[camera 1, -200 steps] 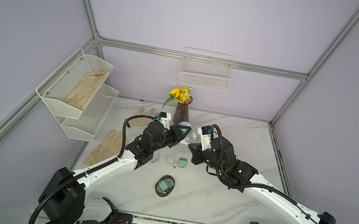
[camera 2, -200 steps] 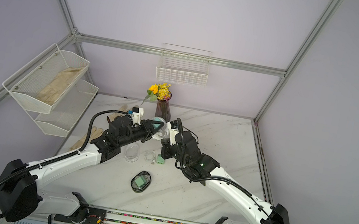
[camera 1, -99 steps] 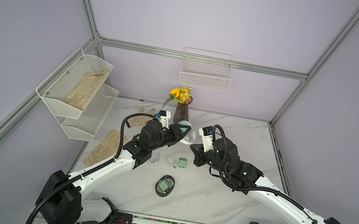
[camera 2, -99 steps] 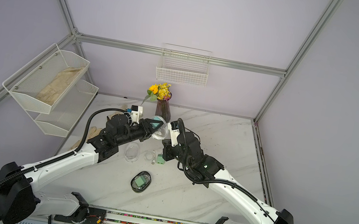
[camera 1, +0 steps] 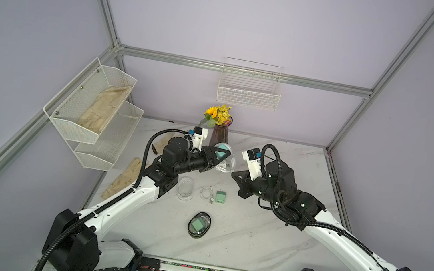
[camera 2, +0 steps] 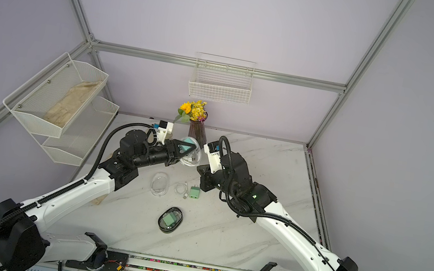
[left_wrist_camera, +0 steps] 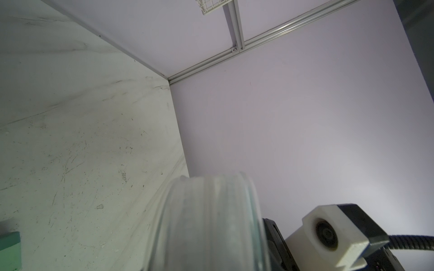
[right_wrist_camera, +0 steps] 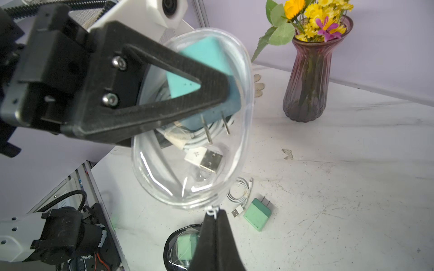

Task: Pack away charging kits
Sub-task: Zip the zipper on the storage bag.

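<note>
Left fingers (right_wrist_camera: 141, 119) squeeze our clear oval plastic case (right_wrist_camera: 164, 178) with the teal-blue square plug (right_wrist_camera: 206, 54); right fingers (right_wrist_camera: 216, 239) pinch shut on its white tab (right_wrist_camera: 212, 211). Tug hard and we may spill it.

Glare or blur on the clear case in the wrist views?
Right wrist view: clear case sharp, white glare streaks across its shell, teal adapter and USB plug readable through it. Left wrist view: the case is too close, a defocused translucent smear; table there tints green.
</note>
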Robot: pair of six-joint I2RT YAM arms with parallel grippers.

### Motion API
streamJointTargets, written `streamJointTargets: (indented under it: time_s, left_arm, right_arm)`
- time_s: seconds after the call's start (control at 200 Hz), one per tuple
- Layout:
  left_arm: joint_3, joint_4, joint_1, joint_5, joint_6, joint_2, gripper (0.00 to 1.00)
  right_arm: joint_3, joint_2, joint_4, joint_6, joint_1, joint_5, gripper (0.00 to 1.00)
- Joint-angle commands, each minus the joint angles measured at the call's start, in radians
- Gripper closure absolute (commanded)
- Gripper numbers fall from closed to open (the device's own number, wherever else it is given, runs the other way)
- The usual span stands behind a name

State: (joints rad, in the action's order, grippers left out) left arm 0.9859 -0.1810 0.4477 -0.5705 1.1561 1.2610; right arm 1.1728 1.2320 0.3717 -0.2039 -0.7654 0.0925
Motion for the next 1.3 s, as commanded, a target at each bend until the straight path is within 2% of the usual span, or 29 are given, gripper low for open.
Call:
streamJointTargets:
  time_s: [0.0,0.095,0.305,0.46,0.815,0.915,0.97,1.055,1.095,1.19,1.295]
  left_arm:
    - [0.096,-0.064,-0.029,-0.177,-0.045,-0.035,1.0]
    - [0.089,-0.079,-0.034,-0.265,-0.045,-0.021,1.0]
    - [0.034,-0.167,-0.049,-0.386,-0.058,-0.035,1.0]
    - [0.025,-0.166,-0.049,-0.518,-0.083,-0.011,1.0]
    - [-0.043,-0.093,-0.032,-0.598,-0.189,-0.024,1.0]
    - [-0.025,0.068,-0.031,-0.572,-0.31,-0.032,1.0]
    - [-0.025,0.077,-0.03,-0.57,-0.319,-0.028,1.0]
    - [-0.023,0.058,-0.03,-0.511,-0.295,-0.028,1.0]
    - [-0.019,0.075,-0.03,-0.436,-0.287,-0.035,1.0]
    - [-0.013,0.127,-0.029,-0.171,-0.264,-0.062,1.0]
    - [-0.083,0.051,0.031,0.146,-0.181,-0.075,1.0]
  right_arm:
    - [0.035,-0.019,0.062,0.041,0.023,-0.019,1.0]
    - [0.05,-0.016,0.065,0.056,0.025,-0.02,1.0]
    - [0.117,0.014,0.127,0.108,0.027,-0.033,1.0]
    - [0.16,0.032,0.145,0.145,0.033,-0.025,1.0]
    - [0.275,0.069,0.217,0.213,0.037,-0.09,1.0]
    - [0.288,0.071,0.232,0.215,0.037,-0.117,1.0]
    - [0.288,0.069,0.232,0.21,0.037,-0.12,1.0]
    - [0.284,0.069,0.239,0.195,0.037,-0.095,1.0]
    - [0.279,0.066,0.251,0.189,0.037,-0.091,1.0]
    - [0.253,0.036,0.286,0.164,0.037,-0.149,0.74]
    - [0.228,-0.007,0.328,0.131,0.043,-0.23,0.57]
